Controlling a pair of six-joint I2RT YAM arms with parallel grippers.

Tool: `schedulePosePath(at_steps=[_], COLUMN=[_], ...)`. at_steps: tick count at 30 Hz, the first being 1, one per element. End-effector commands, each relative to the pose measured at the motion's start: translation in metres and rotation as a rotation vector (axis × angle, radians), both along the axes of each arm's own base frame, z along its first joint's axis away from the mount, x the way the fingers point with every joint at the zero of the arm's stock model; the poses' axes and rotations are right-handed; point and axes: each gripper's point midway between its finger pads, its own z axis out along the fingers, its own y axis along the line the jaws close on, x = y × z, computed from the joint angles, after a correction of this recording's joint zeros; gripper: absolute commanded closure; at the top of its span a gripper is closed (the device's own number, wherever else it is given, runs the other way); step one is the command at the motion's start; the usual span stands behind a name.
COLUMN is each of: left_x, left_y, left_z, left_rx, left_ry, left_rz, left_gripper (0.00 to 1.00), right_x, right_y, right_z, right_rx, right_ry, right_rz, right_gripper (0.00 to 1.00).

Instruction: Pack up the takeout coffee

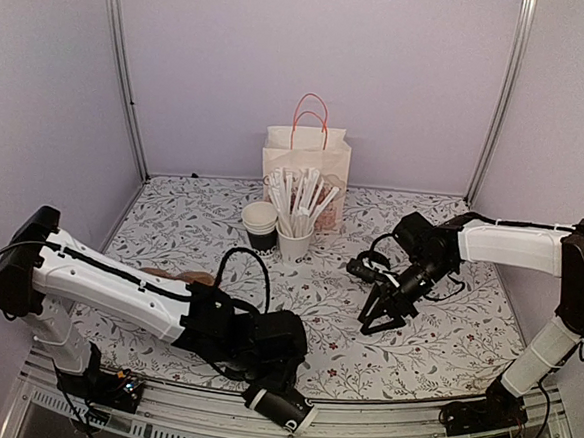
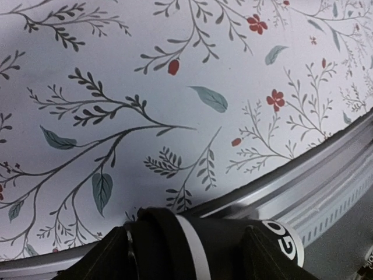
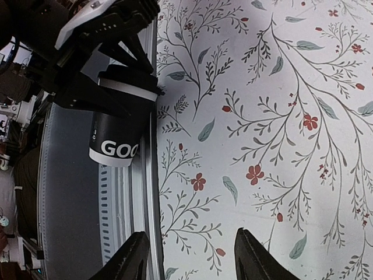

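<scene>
Coffee [image 1: 284, 407] lies over the near edge of the table [image 1: 445, 330]. Bag [image 1: 306, 165] stands at the back, with cup stack [image 1: 260, 225] and stick cup [image 1: 294, 244] just before it.

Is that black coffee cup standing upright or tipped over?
Tipped, nearly on its side. The coffee cup juts out over the table's near rail, lid end under the left hand's open fingers.

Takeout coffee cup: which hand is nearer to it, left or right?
Left. The left hand is open at the takeout coffee cup at the near edge of the table; the right hand hangs open, well apart to its right.
</scene>
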Motion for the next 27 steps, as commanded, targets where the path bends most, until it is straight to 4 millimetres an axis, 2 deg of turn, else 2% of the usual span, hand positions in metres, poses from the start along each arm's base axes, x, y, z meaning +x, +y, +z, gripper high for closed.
schedulePosePath(at_steps=[1, 6, 10, 13, 15, 19, 22, 25, 27], left_x=[0.005, 0.026, 0.052, 0.081, 0.1, 0.124, 0.135, 0.138, 0.137], left_y=[0.01, 0.003, -0.003, -0.002, 0.003, 0.024, 0.056, 0.087, 0.099], left_z=[-0.009, 0.002, 0.009, 0.016, 0.027, 0.057, 0.064, 0.064, 0.067], left_rx=[0.116, 0.067, 0.03, 0.019, 0.007, -0.032, -0.033, -0.04, -0.069], left_ry=[-0.053, -0.135, -0.19, -0.255, -0.285, -0.339, -0.336, -0.335, -0.335], left_rz=[0.01, 0.041, 0.062, 0.091, 0.114, 0.159, 0.214, 0.279, 0.323], left_gripper=[0.31, 0.31, 0.31, 0.31, 0.31, 0.28, 0.26, 0.26, 0.26], right_x=[-0.004, -0.014, -0.015, -0.021, -0.037, -0.088, -0.119, -0.133, -0.133], right_y=[0.006, 0.009, 0.01, 0.013, 0.019, 0.038, 0.057, 0.079, 0.092], right_z=[0.005, 0.01, 0.014, 0.023, 0.027, 0.024, 0.025, 0.022, 0.014], right_rx=[0.014, 0.028, 0.036, 0.062, 0.075, 0.062, 0.049, -0.003, -0.057], right_ry=[-0.049, -0.08, -0.085, -0.094, -0.104, -0.198, -0.253, -0.267, -0.251], right_rz=[0.029, 0.053, 0.054, 0.075, 0.127, 0.295, 0.378, 0.402, 0.39], right_gripper=[0.47, 0.46, 0.46, 0.45, 0.44, 0.39, 0.32, 0.28, 0.23])
